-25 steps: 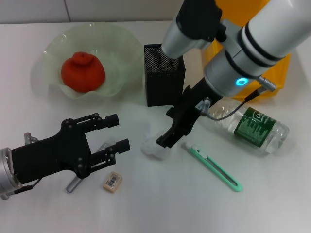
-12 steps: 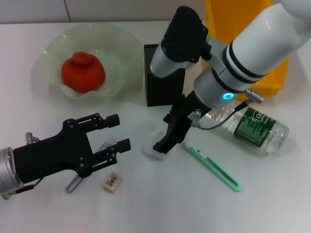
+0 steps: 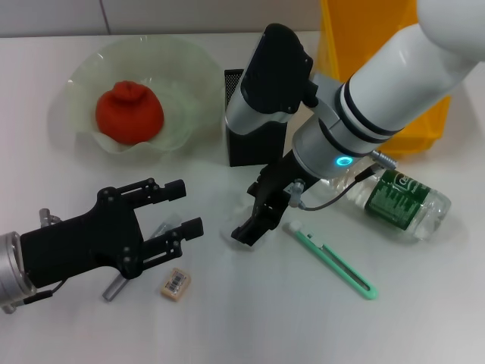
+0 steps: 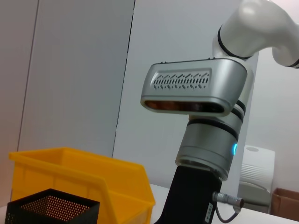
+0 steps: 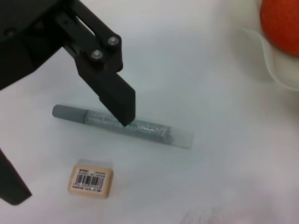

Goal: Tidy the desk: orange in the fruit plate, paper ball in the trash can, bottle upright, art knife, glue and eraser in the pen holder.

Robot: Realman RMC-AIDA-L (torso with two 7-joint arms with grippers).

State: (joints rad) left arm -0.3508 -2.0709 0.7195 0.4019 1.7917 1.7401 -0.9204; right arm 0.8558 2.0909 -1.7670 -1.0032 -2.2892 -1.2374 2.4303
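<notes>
Right gripper (image 3: 250,230): descending onto paper ball (image 3: 231,227) just in front of pen holder (image 3: 254,121), for trash-can disposal; fingers open. Left gripper (image 3: 182,206): hovering partly open over glue (image 5: 122,125), left of holder.

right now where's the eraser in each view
Head view: the eraser lies on the table, just in front of the left end effector.
Left wrist view: not in it.
Right wrist view: the eraser lies on the table close to the glue stick.
Shared landmark: the glue stick, which lies under the left end effector's fingers.
</notes>
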